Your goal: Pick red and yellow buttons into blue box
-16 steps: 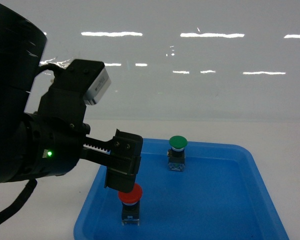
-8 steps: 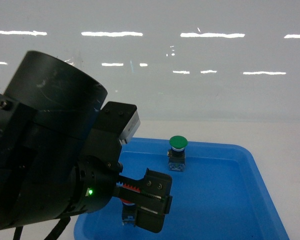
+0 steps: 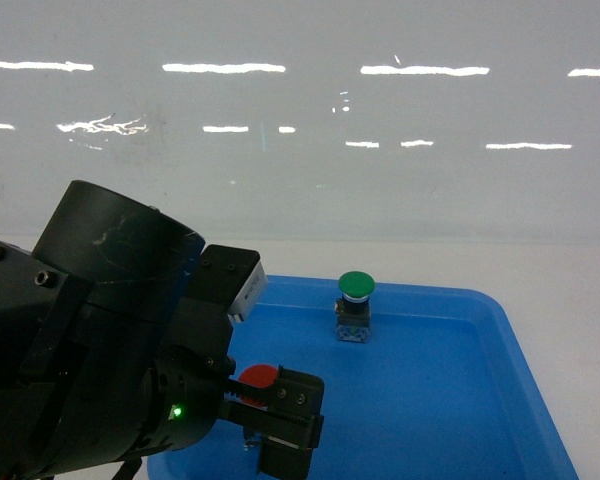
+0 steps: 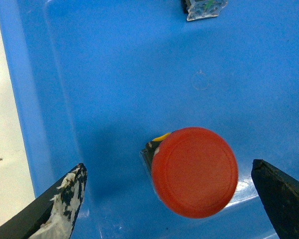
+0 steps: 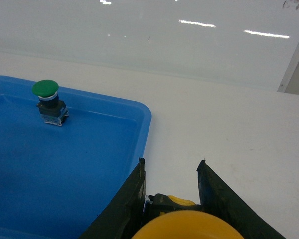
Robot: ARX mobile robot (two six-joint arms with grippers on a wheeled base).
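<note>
The red button (image 4: 194,172) stands upright on the floor of the blue box (image 4: 114,74), near its left wall. My left gripper (image 4: 167,167) hangs above it, open, with both fingers well clear of the cap. In the head view the red button (image 3: 258,376) peeks out just behind the left gripper (image 3: 285,430) inside the blue box (image 3: 460,400). My right gripper (image 5: 172,162) is shut on the yellow button (image 5: 184,226), held over the table just right of the blue box (image 5: 89,164). The right arm does not show in the head view.
A green button (image 3: 355,287) stands upright in the far part of the box, also seen as the green button (image 5: 46,89) in the right wrist view. White table (image 5: 229,129) surrounds the box. My left arm (image 3: 90,350) fills the head view's lower left.
My left arm has dropped lower in the head view. Its gripper now sits in front of the red button, which has stayed in its spot in the box.
</note>
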